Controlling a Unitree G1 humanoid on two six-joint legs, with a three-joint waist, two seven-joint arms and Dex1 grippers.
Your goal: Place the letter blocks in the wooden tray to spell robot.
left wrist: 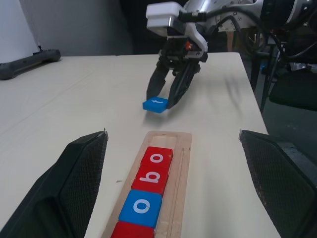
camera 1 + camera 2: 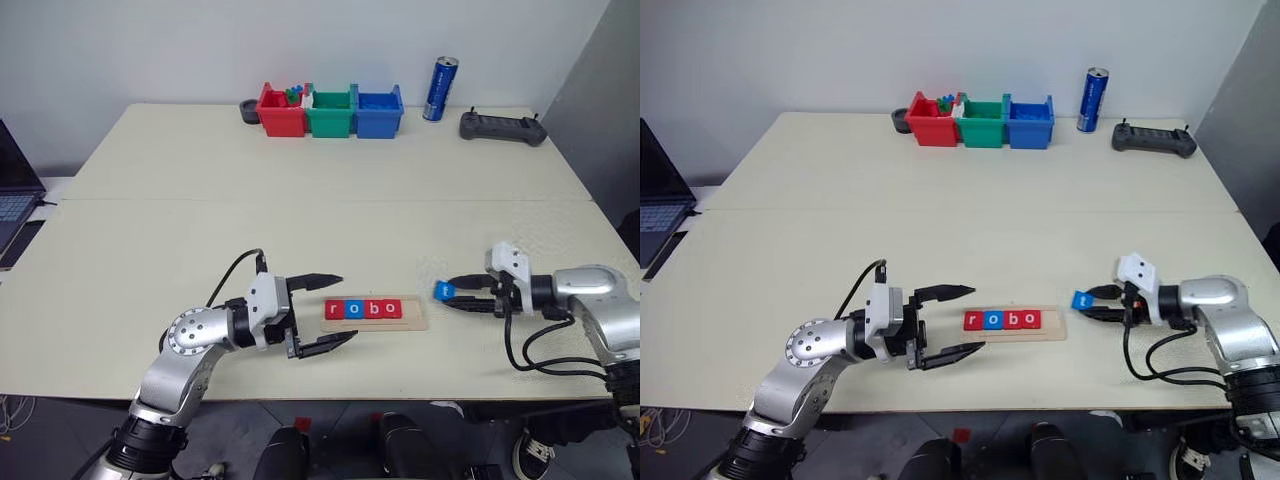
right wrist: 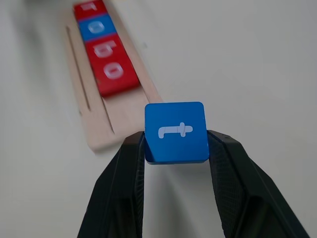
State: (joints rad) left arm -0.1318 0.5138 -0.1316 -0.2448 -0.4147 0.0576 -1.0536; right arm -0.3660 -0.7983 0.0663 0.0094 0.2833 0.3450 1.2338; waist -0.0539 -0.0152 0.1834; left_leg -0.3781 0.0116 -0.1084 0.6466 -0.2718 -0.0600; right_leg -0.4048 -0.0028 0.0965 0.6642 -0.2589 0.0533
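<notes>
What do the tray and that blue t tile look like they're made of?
The tray: pale unfinished wood, going by its faint grain and matte, light tan face. The t tile: probably smooth painted wood or plastic, given its even blue colour, rounded corners and slight sheen; which one cannot be told.

tray [image 3: 101, 130]: showing pale bare wood | blocks [image 2: 363, 309]: looking smooth, glossy plastic | table [image 2: 300, 200]: appearing matt beige

Both eye views look forward and down from the head over the whole counter [image 2: 320, 180]. The left wrist view looks level along the wooden tray [image 1: 179, 163]; the right wrist view sits close above its other end. All four share that tray.
</notes>
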